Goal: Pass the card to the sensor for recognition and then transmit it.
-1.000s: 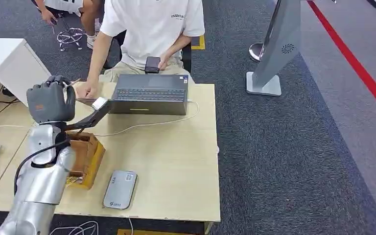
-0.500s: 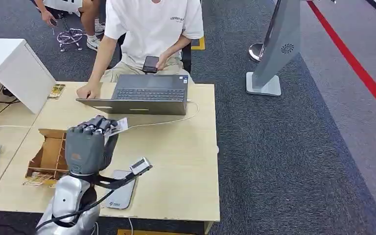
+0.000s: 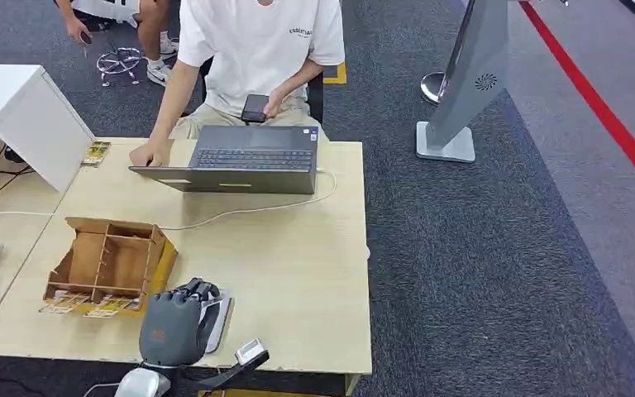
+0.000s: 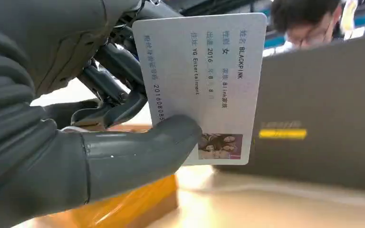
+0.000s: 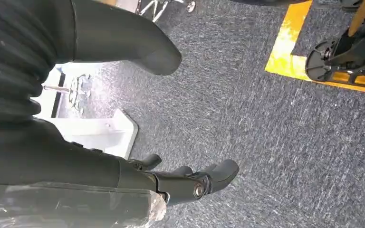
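Left hand (image 3: 174, 324) low at surface (image 3: 298, 273) front edge, apparently over sensor (image 3: 217, 318), pinching upright white card (image 4: 202, 85); right hand (image 5: 180, 183) hanging loose, holding nothing.

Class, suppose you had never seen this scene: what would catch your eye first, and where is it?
Close up in the left wrist view, the white card with printed text and a small photo, pinched by the left hand. From the head view, that hand hovers over the sensor at the table's near edge.
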